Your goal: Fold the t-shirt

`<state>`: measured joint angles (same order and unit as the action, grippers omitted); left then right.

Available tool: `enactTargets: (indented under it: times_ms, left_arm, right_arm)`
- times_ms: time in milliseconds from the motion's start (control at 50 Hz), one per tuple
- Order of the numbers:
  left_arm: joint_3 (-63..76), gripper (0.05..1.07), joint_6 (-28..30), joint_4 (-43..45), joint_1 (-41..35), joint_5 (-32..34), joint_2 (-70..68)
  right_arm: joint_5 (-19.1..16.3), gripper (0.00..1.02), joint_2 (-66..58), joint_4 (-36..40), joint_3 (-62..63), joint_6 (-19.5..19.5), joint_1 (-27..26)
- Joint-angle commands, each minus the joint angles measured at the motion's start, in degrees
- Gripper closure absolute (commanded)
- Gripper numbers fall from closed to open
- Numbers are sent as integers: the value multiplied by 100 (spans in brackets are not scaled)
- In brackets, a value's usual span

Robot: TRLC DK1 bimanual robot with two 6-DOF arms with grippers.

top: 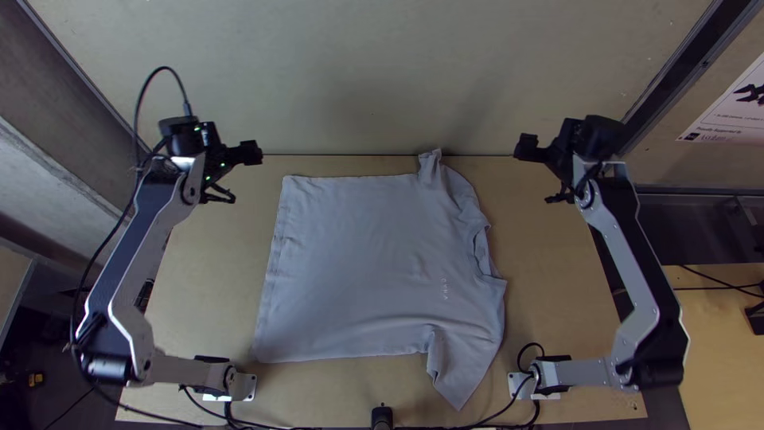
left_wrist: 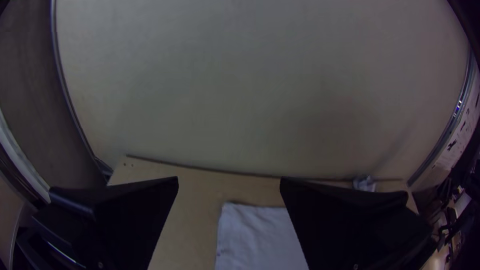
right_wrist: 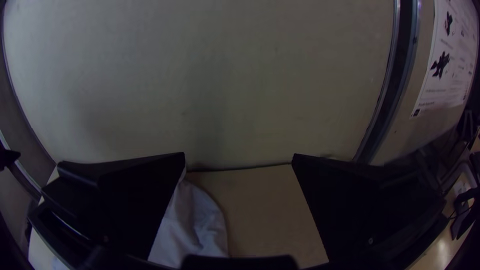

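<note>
A pale wall panel (top: 350,72) stands beyond both pairs of jaws. The light wooden desk (top: 211,271) lies below them. The left arm (top: 131,263) and right arm (top: 637,263) nearly mirror each other: each runs outward from its base, bends sharply, then reaches up along its side of the desk. The grey t-shirt (top: 358,263) lies spread on the desk between the two pairs of jaws, hem side toward the left jaws, neck side toward the right. The left gripper (top: 240,175) has its jaws spread, nothing pinched; the right gripper (top: 538,173) likewise holds its jaws apart, without cloth. One sleeve (top: 454,378) angles toward the near edge, well apart from the jaws. The other (top: 430,166) is rumpled at the far edge, nearer the right jaws.
</note>
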<state>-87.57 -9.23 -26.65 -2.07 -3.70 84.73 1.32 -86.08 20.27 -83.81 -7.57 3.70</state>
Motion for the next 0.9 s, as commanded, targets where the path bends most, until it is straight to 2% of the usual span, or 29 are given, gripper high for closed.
enactTargets:
  times_ms: [0, 120, 260, 660, 880]
  left_arm:
    - [-401, 10, -131, -270, -75, 1, 597]
    - [-630, 12, -122, -323, -92, 1, 1160]
    - [-1096, 26, -8, -578, -66, -7, 1898]
    - [-2194, 26, 62, -947, 101, -43, 3515]
    - [-2572, 26, 45, -1026, 22, -43, 4052]
  right_arm:
    - [44, 4, -462, 161, -373, -297, 25]
    - [-44, 4, -901, 434, -672, -350, 43]
    - [-115, 4, -1394, 592, -1023, -456, 60]
    - [-141, 4, -2334, 741, -1726, -719, 131]
    - [-141, 4, -2650, 750, -1876, -728, 201]
